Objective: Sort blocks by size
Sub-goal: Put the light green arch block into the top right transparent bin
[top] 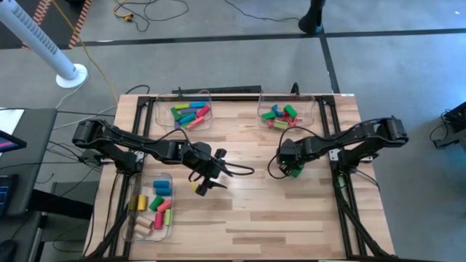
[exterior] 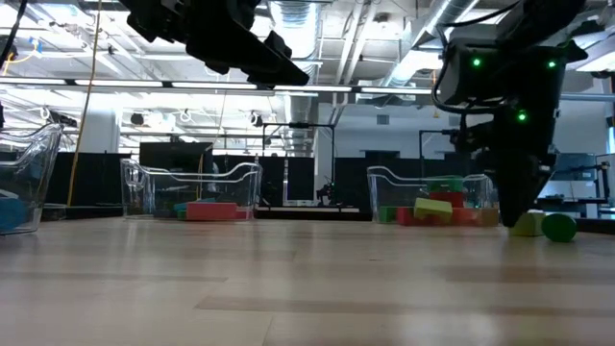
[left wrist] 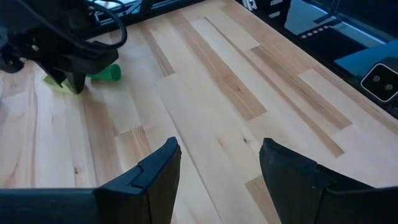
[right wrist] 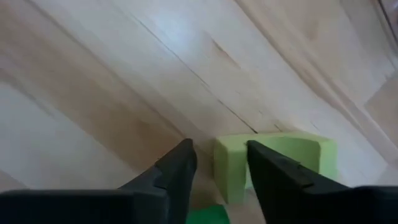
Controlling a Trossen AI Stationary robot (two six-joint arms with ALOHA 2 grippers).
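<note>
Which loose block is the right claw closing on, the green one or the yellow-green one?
The yellow-green block: the right claw straddles its edge, while the green cylinder lies beside it.

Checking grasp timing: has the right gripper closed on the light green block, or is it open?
Open. The right gripper sits low over the light green block, but a gap shows between its fingers and only one edge lies between them.
</note>
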